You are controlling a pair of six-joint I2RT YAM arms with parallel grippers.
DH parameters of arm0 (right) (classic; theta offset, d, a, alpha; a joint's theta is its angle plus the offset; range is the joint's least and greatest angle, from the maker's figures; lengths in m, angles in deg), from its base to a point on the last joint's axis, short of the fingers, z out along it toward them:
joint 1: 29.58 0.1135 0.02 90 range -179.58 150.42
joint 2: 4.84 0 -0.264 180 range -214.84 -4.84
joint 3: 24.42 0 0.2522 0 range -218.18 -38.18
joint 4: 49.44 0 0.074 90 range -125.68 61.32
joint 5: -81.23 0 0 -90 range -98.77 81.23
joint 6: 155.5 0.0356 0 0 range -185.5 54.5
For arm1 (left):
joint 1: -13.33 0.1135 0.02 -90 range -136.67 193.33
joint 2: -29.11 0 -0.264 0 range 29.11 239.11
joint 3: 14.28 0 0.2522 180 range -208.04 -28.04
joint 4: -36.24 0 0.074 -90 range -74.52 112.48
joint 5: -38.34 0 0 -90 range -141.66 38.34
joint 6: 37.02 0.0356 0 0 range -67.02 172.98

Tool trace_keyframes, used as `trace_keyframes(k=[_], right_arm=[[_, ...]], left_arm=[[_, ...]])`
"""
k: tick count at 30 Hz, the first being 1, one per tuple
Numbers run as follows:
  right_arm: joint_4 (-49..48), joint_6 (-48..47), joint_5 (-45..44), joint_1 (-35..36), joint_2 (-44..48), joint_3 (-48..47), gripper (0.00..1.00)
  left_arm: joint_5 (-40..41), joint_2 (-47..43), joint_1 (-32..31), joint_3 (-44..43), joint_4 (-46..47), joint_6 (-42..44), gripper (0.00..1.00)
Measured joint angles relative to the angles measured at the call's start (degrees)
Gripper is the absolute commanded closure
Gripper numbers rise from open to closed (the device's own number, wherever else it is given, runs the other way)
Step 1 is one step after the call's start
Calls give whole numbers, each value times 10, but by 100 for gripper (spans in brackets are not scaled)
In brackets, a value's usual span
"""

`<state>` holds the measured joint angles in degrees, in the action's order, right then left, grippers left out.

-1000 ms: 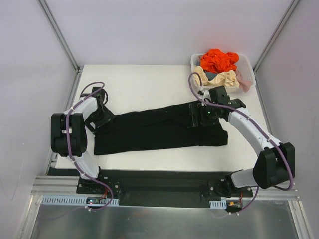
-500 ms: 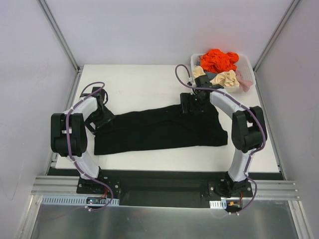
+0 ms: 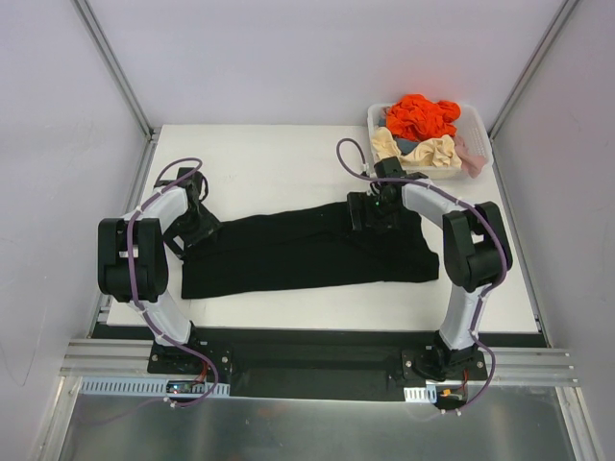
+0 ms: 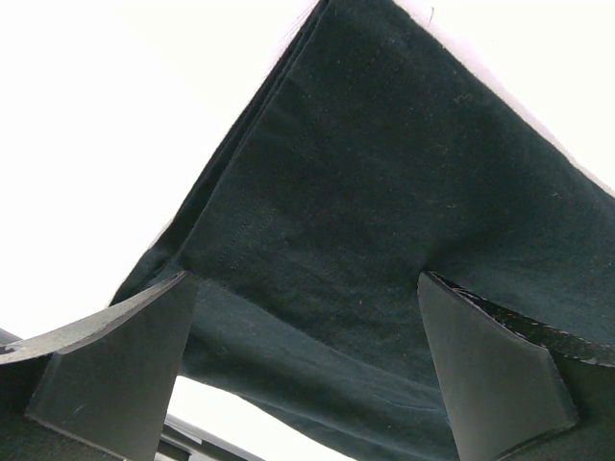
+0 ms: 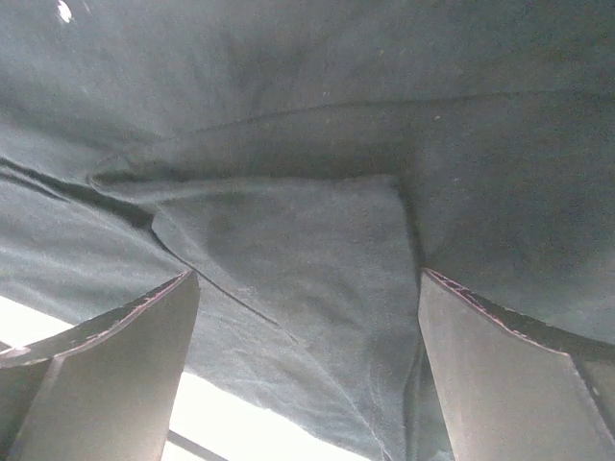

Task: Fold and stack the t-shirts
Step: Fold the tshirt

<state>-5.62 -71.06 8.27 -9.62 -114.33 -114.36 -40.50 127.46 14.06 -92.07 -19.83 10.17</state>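
L claw & R claw both spread wide over black t-shirt, gripping nothing.

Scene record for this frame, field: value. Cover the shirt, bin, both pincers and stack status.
shirt: black shirt, a long folded strip lying flat across the table
bin: white bin at the far right corner, holding loose clothes in orange, beige and pink
left pincer: open, over the shirt's left end
right pincer: open, over the shirt's right part
stack: none yet
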Motion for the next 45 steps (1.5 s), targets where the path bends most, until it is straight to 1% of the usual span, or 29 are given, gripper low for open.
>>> trace_keyframes(k=[6,14,21,26,32,36,41,45], right_arm=[[-10,4,24,8,17,23,3],[-13,0,50,58,70,42,3],[0,-23,76,91,86,52,3],[15,-38,66,107,99,58,3],[22,-56,55,105,145,58,3],[23,-65,53,105,159,58,3],[23,-68,4,105,156,54,3],[17,-67,-39,105,110,14,3]], left_arm=[[-2,0,0,0,0,0,1],[-4,-3,0,0,0,0,1],[-5,-13,0,2,-1,0,1],[-6,-24,0,2,-2,0,1],[-6,-37,0,3,-4,0,1],[-6,-40,0,3,-5,0,1],[-7,-40,0,3,-5,0,1],[-13,-41,0,3,-5,0,1]])
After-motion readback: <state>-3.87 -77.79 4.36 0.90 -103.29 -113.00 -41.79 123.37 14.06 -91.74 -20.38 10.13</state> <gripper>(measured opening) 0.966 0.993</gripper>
